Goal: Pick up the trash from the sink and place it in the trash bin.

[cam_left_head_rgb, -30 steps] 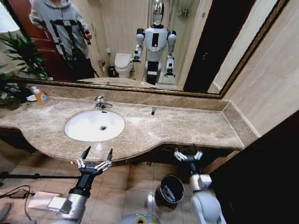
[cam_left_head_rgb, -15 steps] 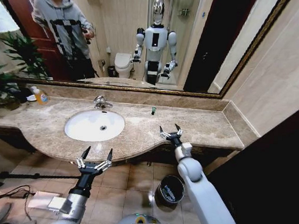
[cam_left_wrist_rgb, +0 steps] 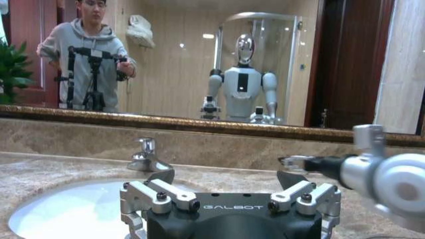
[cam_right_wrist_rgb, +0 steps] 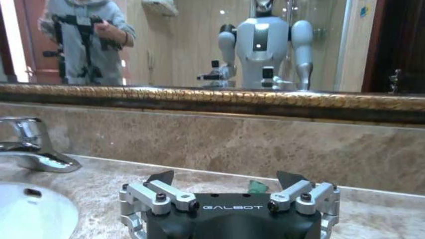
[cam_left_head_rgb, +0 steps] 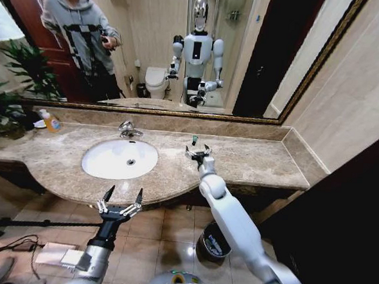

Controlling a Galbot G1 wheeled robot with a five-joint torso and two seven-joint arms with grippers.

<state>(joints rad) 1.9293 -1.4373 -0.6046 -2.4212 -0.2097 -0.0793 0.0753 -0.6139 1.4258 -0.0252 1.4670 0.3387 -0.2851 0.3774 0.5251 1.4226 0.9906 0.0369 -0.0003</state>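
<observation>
The white oval sink point(cam_left_head_rgb: 119, 158) is set in the beige marble counter, and its basin looks bare. A tiny dark-green-capped piece of trash point(cam_left_head_rgb: 194, 140) stands on the counter to the right of the sink, near the back wall. My right gripper point(cam_left_head_rgb: 198, 153) hovers open just in front of it. In the right wrist view the green piece point(cam_right_wrist_rgb: 256, 186) shows between the open fingers of that gripper point(cam_right_wrist_rgb: 226, 178). My left gripper point(cam_left_head_rgb: 120, 202) is held open higher than the counter top, facing the sink point(cam_left_wrist_rgb: 59, 209). The black trash bin point(cam_left_head_rgb: 209, 243) stands on the floor, partly behind my right arm.
A chrome faucet point(cam_left_head_rgb: 127, 130) rises behind the basin. An orange soap bottle point(cam_left_head_rgb: 51, 122) and a plant point(cam_left_head_rgb: 5, 105) occupy the counter's far left. A large mirror covers the back wall. Cables and a white box point(cam_left_head_rgb: 54, 255) lie on the floor at the left.
My right arm has moved forward, nearly level, and reached over the counter toward the green-capped piece, staying open. The left arm has not moved.
</observation>
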